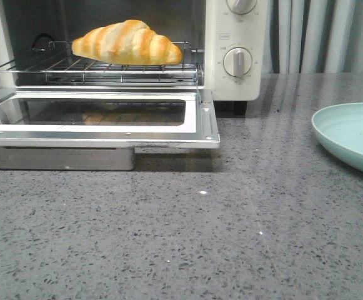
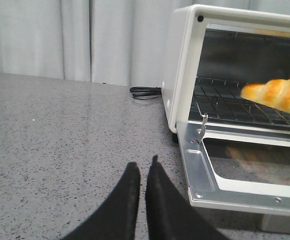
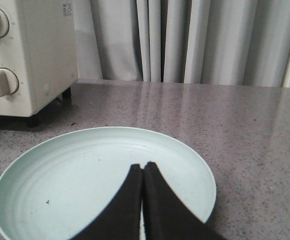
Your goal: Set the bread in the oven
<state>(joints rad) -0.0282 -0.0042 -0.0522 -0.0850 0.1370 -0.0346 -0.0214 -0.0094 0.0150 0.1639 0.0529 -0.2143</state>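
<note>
a: and we've got the bread [image 1: 129, 42] lying on the wire rack [image 1: 94, 67] inside the oven [image 1: 231, 50], door [image 1: 100, 119] folded flat down over the surface [image 1: 187, 244].

b: both arms are clear of it. our left pincer [image 2: 141, 172] has its tips nearly together with nothing between them, just beside the door's corner. our right pincer [image 3: 143, 170] is pinched closed and empty over the mint plate [image 3: 85, 175].

a: so where's the trouble from here?

b: the roll sits toward the front of the rack, we'd say. if we swing that door up, the glass could nudge it, or it could roll.

a: and the left pincer so near the door edge?

b: a careless lift could catch the rim and jolt the whole oven. on our right, a low sweep might clip the plate.
</note>
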